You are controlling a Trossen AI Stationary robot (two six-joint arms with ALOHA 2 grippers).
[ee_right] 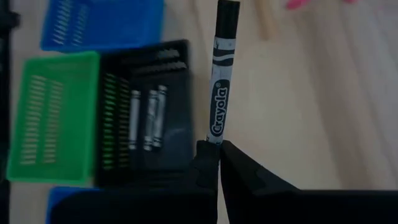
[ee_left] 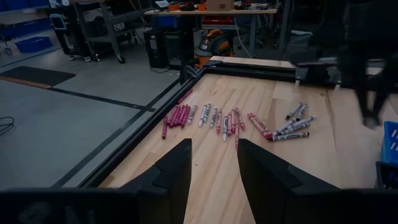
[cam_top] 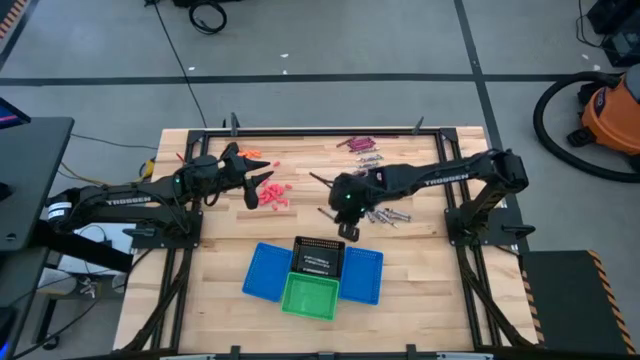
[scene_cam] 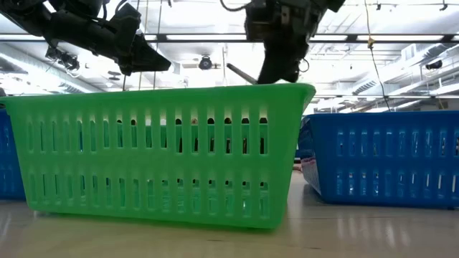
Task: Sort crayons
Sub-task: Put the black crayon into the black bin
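Right jaws (ee_right: 219,149) pinch 1 black crayon (ee_right: 222,74); left jaws (ee_left: 214,168) parted.

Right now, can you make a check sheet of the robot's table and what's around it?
Surface: wooden table, framed by black rails.
Job's things: maroon crayon row at the far edge, grey crayons; three grey ones in the black basket.
Clutter: small pink pieces at left, green basket, blue baskets.
Grippers: left gripper jaws open, empty; right gripper shut on a black crayon.
Cables: cable on floor.
Surroundings: orange vacuum.
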